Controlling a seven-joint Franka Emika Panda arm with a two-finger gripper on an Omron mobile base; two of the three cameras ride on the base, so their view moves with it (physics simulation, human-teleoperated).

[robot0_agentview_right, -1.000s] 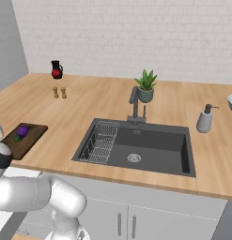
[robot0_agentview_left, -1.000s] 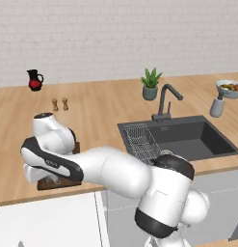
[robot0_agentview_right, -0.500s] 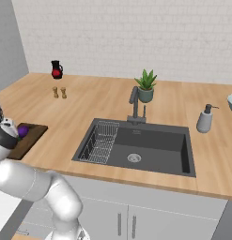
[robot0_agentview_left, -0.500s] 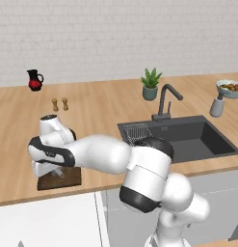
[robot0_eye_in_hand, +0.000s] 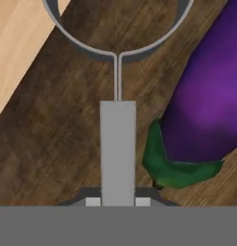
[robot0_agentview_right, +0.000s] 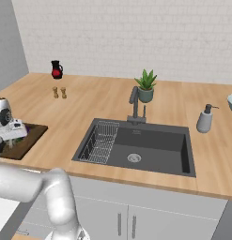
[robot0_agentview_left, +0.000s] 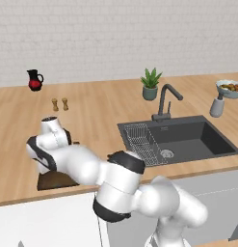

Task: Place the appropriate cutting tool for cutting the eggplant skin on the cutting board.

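Note:
In the hand view my gripper (robot0_eye_in_hand: pixel 118 202) is shut on the slim grey handle of the cutting tool (robot0_eye_in_hand: pixel 118 144), a metal peeler whose loop head points away from me. It hangs close over the dark brown cutting board (robot0_eye_in_hand: pixel 53 139). The purple eggplant (robot0_eye_in_hand: pixel 211 105) lies on the board just right of the peeler, its green stem cap near the handle. From the base views, the hand (robot0_agentview_right: pixel 11 131) sits over the board (robot0_agentview_right: pixel 30 138) at the counter's left front, and my arm hides most of the board (robot0_agentview_left: pixel 53 181).
A dark sink (robot0_agentview_left: pixel 183 137) with a wire rack (robot0_agentview_left: pixel 142 140) lies to the right. A potted plant (robot0_agentview_left: pixel 150 86), two small shakers (robot0_agentview_left: pixel 60 104), a red jug (robot0_agentview_left: pixel 34 80), a soap dispenser (robot0_agentview_right: pixel 204 119) and a food bowl (robot0_agentview_left: pixel 230 88) stand farther back.
The arm has folded and swung round, its elbow now toward the counter's front. The hand has shifted over the board. The jaws stay shut on the peeler.

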